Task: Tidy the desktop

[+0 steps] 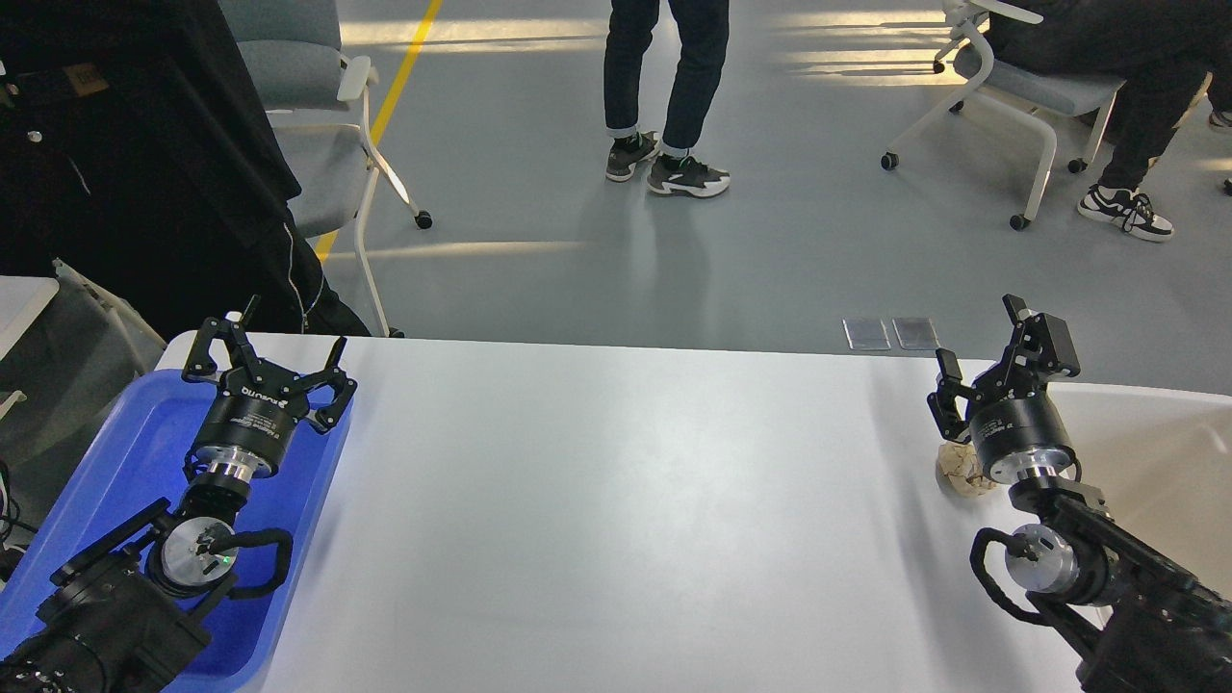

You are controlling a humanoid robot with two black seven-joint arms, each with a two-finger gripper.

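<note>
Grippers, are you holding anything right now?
No. The left gripper is open over the blue tray, with nothing between its fingers. The right gripper is open too; the crumpled wad lies on the desktop beside it, unheld.

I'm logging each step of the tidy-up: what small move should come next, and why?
Probably lower the right end effector onto the crumpled beige wad just below it: it is the only loose item visible on the desktop, and both end effectors look open and empty.

Black arms, silver wrist rings
</note>
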